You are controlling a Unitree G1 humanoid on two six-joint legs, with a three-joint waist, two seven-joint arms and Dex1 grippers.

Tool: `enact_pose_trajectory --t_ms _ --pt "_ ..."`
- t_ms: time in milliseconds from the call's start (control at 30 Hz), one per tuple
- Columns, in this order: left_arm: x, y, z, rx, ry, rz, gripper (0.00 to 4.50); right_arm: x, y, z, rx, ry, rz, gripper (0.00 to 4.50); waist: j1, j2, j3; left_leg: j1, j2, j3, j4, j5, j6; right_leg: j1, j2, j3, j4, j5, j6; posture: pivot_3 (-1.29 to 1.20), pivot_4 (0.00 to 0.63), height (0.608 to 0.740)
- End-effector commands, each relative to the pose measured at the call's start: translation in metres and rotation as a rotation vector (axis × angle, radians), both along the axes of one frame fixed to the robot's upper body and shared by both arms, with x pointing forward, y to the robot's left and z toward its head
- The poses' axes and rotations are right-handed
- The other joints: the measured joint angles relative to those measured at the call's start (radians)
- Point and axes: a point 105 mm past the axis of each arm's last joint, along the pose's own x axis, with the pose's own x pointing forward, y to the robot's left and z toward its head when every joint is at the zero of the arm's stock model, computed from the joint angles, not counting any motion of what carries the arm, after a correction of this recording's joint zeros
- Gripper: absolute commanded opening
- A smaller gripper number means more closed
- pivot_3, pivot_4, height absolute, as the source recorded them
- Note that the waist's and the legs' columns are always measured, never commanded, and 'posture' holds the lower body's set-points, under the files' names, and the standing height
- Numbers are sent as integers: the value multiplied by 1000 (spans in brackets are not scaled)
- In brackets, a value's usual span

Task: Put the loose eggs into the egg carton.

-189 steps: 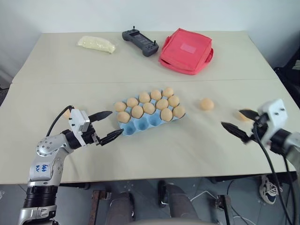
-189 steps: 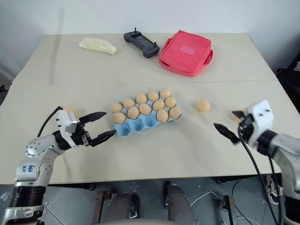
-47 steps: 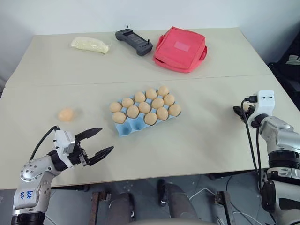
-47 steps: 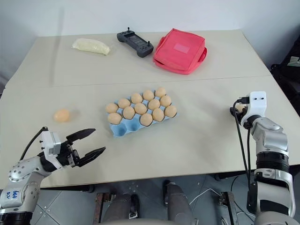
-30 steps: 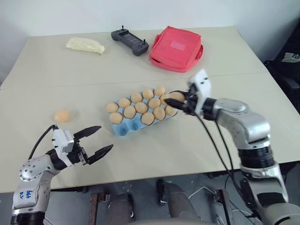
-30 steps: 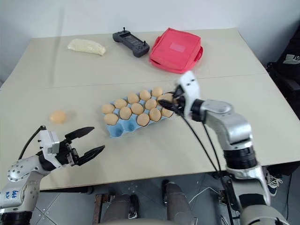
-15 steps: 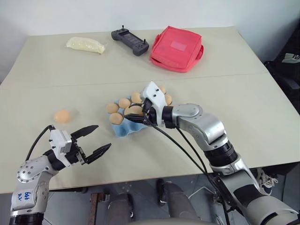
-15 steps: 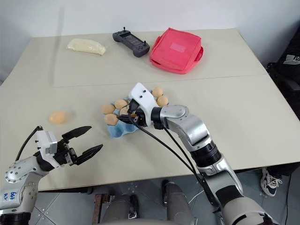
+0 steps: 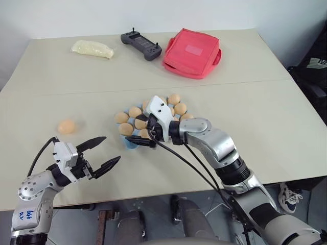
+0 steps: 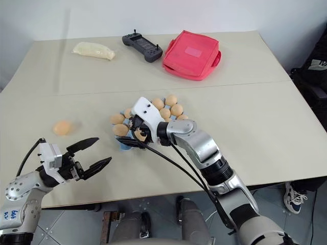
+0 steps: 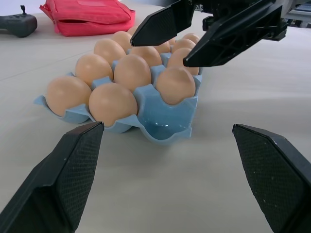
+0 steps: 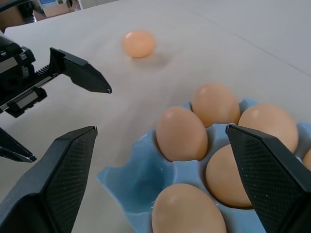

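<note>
Since the earlier frames the right hand has swung in from the far right of the counter with an egg, crossed over the egg carton and is now hovering with its fingers spread over the carton's front corner nearest the left hand; the egg it was carrying is now sitting in a front-row cup, with one blue cup beside it showing empty. The left hand is waiting near that same corner, released and wide open, grasping nothing. One loose egg is lying on the bare counter well apart from the carton, on the left hand's side. The risk now appears to be twofold: the right hand's lower finger is hanging just above the freshly seated egg, so a careless withdrawal could be clipping it or dragging the light carton along; and the remaining loose egg, being round on a smooth surface, could be rolling away if the left hand nudges it before closing.
</note>
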Motion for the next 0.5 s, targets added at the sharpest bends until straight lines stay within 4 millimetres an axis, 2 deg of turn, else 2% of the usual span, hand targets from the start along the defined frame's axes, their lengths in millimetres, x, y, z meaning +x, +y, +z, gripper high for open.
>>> enact_pose_trajectory --t_ms 33,167,300,333,433,500 --pt "0 2 8 4 -46 9 4500 4 -17 23 56 -87 -13 4491 1 0 0 0 0 0 0 0 0 0 0 0 0 0 0 0 150 740" --pt "1 5 8 2 -45 35 4500 3 -52 32 64 -148 2 4491 5 0 0 -1 -1 0 0 0 0 0 1 0 -1 0 0 0 150 740" --pt "3 16 13 -1 -75 124 4500 5 -95 22 -29 -200 -5 4491 6 0 0 -1 -1 0 0 0 1 1 1 -1 -3 0 1 0 150 740" --pt "3 18 14 -2 -81 140 4500 4 -100 23 -29 -208 -3 4491 4 0 0 -1 -1 0 0 -1 1 1 1 -1 -3 0 1 0 150 740" --pt "4 30 19 3 -111 257 4500 6 -132 30 26 -221 -10 4491 1 0 0 1 -1 1 0 -1 1 1 1 -1 -2 0 1 0 150 740" --pt "4 37 22 3 -116 329 4500 -1 -150 31 42 -235 26 4491 2 0 0 1 0 0 0 -1 1 1 3 -1 -2 0 1 0 150 740"
